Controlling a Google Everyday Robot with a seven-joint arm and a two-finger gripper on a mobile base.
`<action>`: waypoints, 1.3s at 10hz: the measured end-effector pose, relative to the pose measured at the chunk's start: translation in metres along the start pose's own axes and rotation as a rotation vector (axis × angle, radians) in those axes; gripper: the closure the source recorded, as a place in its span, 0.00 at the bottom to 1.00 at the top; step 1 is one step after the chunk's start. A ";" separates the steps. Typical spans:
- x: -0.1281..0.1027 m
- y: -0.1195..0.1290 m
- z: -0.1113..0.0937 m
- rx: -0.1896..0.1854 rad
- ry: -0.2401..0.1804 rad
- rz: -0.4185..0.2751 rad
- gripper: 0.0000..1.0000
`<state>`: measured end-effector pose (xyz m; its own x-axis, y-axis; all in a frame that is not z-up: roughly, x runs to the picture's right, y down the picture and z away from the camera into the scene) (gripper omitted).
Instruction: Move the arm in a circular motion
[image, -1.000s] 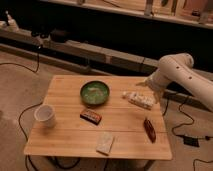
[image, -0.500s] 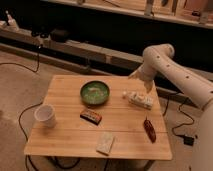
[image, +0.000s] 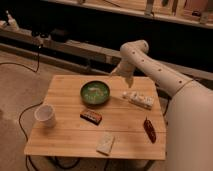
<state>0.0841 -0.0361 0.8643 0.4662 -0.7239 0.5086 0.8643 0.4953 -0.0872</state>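
The arm (image: 150, 67) is glossy white with small dark holes. It reaches in from the right, bends at a rounded joint (image: 134, 50) and drops toward the back of the wooden table (image: 65, 90). Its pale tapering gripper (image: 119, 71) hangs over the table's far edge, just behind and to the right of the green bowl (image: 95, 92). Nothing shows in the gripper.
On the table are a white cup (image: 45, 115) at front left, a dark bar (image: 91, 116), a pale packet (image: 105, 144), a white packet (image: 140, 99) and a red-brown packet (image: 149, 129). Cables (image: 30, 107) trail on the floor at left. A long bench (image: 75, 47) runs behind.
The arm has swung left along the table's back edge, from beside the white packet to behind the bowl, and its near segment now fills the right side of the view.
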 end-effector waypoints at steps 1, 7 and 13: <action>-0.016 -0.016 0.006 0.020 -0.030 -0.040 0.20; -0.133 -0.033 0.016 0.010 -0.236 -0.192 0.20; -0.213 0.014 -0.007 -0.042 -0.285 -0.354 0.20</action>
<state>-0.0018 0.1215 0.7494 0.0749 -0.6810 0.7284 0.9708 0.2167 0.1028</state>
